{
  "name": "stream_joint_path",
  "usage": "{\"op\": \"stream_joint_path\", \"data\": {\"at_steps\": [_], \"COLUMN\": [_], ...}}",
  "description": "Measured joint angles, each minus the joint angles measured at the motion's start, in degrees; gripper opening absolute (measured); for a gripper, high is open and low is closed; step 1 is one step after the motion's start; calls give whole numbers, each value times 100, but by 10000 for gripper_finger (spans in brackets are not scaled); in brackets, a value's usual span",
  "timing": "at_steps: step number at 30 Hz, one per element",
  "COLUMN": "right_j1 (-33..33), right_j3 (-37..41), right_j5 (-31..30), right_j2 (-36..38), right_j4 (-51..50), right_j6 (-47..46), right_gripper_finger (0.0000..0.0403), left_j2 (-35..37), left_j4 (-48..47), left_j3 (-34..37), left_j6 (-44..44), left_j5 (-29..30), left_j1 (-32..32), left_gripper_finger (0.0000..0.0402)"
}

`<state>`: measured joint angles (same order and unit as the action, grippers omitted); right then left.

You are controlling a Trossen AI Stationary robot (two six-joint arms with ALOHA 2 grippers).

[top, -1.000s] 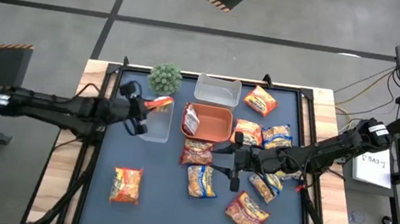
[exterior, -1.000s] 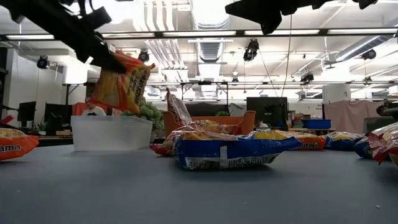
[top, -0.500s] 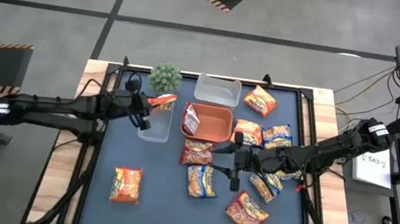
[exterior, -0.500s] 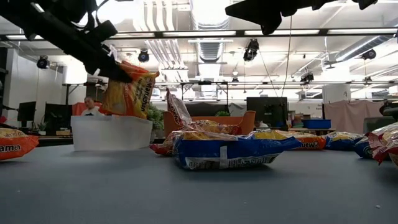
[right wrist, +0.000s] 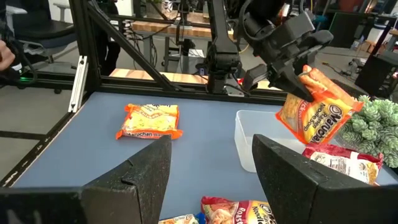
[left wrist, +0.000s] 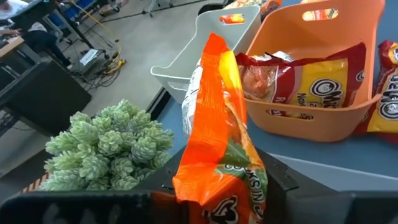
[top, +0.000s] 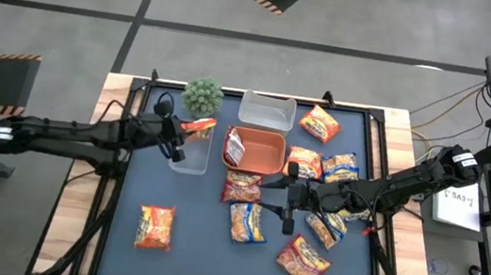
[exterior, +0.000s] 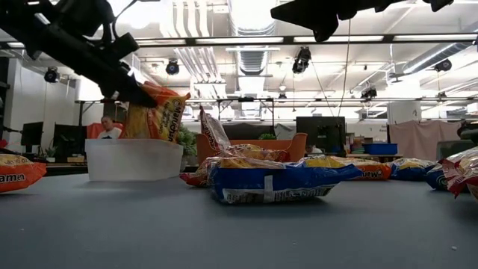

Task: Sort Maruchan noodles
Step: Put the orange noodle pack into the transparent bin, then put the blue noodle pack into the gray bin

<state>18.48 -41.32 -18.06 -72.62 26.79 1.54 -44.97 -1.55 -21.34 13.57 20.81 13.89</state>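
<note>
My left gripper [top: 179, 136] is shut on an orange Maruchan noodle packet [top: 198, 126] over the clear tub [top: 190, 155] at the table's far left. In the low view the packet's lower end [exterior: 153, 127] is behind the tub's wall [exterior: 134, 161]. My right gripper [top: 287, 198] hovers open above the middle of the table, with nothing between its fingers [right wrist: 134, 180]. Loose packets lie flat around it: [top: 242, 187], [top: 247, 221], [top: 303, 261]. Another orange packet [top: 155, 225] lies near the front left. My left gripper pinches the orange packet's upper end [left wrist: 214, 186] between its two fingers [exterior: 133, 91]. The fingers come from the table's left, slanting down. The packet hangs tilted below them, its lower end inside the clear tub. I cannot tell if it touches the tub's floor.
An orange tray [top: 261, 163] holding a red packet [top: 235, 146] stands right of the tub. A second clear tub [top: 266, 110] and a small green plant [top: 202, 96] stand at the far edge. More packets [top: 320, 123], [top: 341, 166] lie at the right.
My left gripper has gone down toward the clear tub with the orange packet. The packet hung clear above the tub a second ago; now its lower end is inside the tub.
</note>
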Motion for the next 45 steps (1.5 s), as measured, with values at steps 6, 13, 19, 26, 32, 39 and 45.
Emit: {"op": "stream_joint_path", "data": {"at_steps": [6,13,19,26,32,39,45], "right_j1": [0,0,0,0,0,0,0], "right_j3": [0,0,0,0,0,0,0], "right_j5": [2,2,1,2,2,2,2], "right_j2": [-1,0,0,0,-2,0,-1], "right_j4": [9,9,10,9,9,7,-30], "right_j6": [-2,0,-2,-2,-2,-5,-92], "right_gripper_finger": [215,215,215,215,215,215,215], "left_j2": [-130,-466,-790,-961,-829,-730,-718], "left_j4": [402,630,661,667,322,-115,-432], "left_j3": [248,301,299,237,46,-245,-529], "left_j6": [-188,-362,-533,-560,-432,-335,-433], "left_j5": [82,257,532,573,1278,1423,1415], "left_j1": [0,22,28,26,26,26,-56], "left_gripper_finger": [110,111,111,128,154,166,167]}}
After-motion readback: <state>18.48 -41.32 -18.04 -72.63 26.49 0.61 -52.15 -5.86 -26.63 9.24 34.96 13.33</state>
